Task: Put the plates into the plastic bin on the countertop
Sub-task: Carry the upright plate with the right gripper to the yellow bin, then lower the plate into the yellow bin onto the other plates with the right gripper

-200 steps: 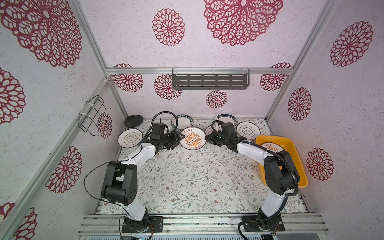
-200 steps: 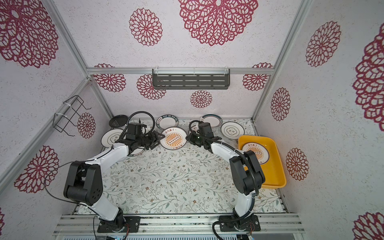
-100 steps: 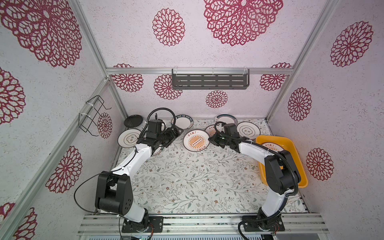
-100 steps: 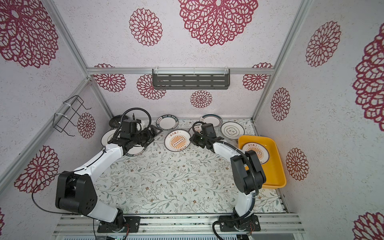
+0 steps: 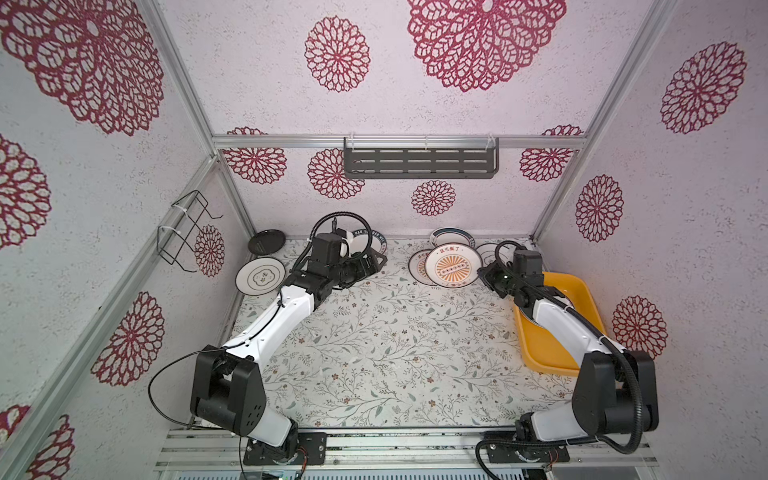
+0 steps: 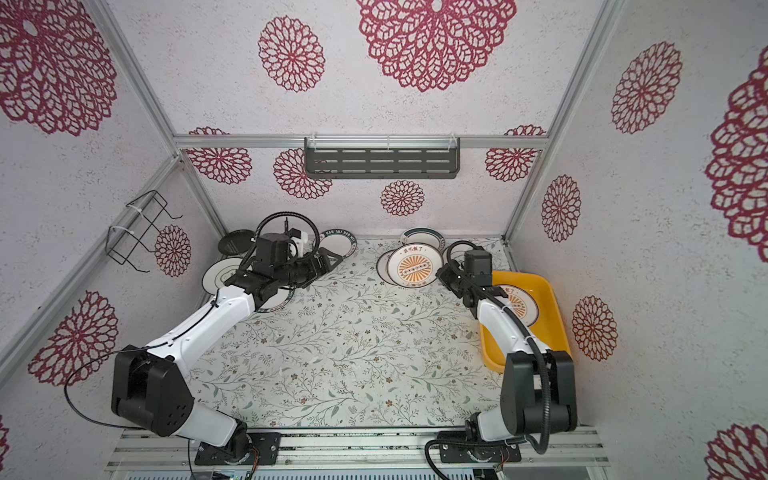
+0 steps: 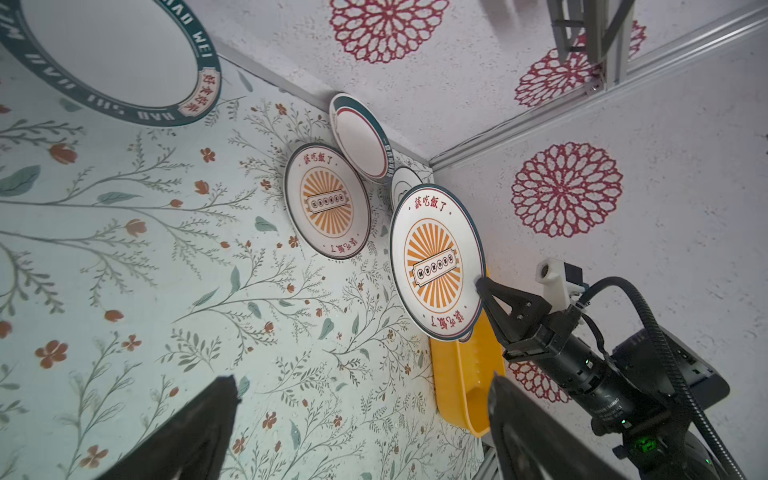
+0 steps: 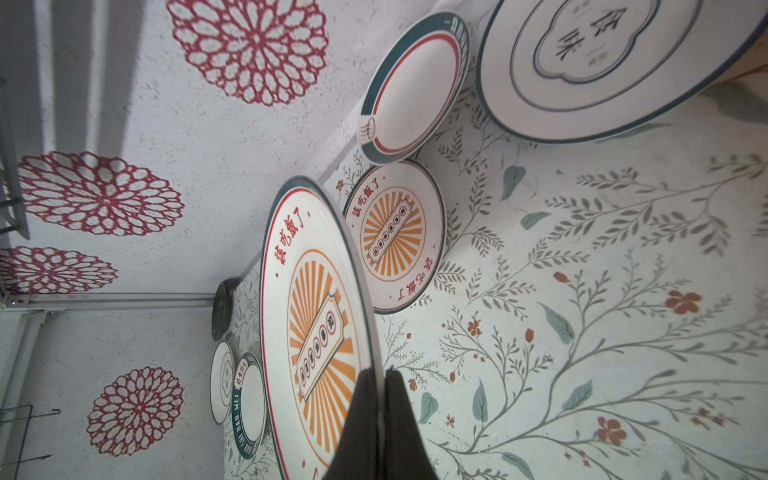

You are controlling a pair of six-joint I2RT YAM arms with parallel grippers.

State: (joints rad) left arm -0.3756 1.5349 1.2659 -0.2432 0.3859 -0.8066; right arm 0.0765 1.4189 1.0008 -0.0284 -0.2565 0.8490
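My right gripper [image 8: 382, 372] is shut on the rim of a sunburst plate [image 8: 316, 311], held tilted above the countertop [image 5: 395, 332] at the back right [image 5: 453, 266]. Just right of it lies the yellow plastic bin [image 6: 548, 299] with another sunburst plate [image 6: 519, 305] inside. My left gripper [image 7: 363, 386] stands open and empty at the back left [image 5: 376, 259], beside a teal lettered plate [image 7: 112, 54]. A black plate [image 5: 266, 242] and a line-motif plate [image 5: 259, 276] lie further left. More plates [image 7: 328, 208] rest behind the held one.
A dark grey slotted shelf [image 5: 419, 162] hangs on the back wall and a black wire rack [image 5: 183, 232] on the left wall. A teal-rimmed plate [image 8: 415, 83] leans against the back wall. The right arm [image 5: 569, 328] lies over the bin's near part.
My left gripper opened, let go of the sunburst plate and rose. My right gripper carried that plate to the right, towards the bin.
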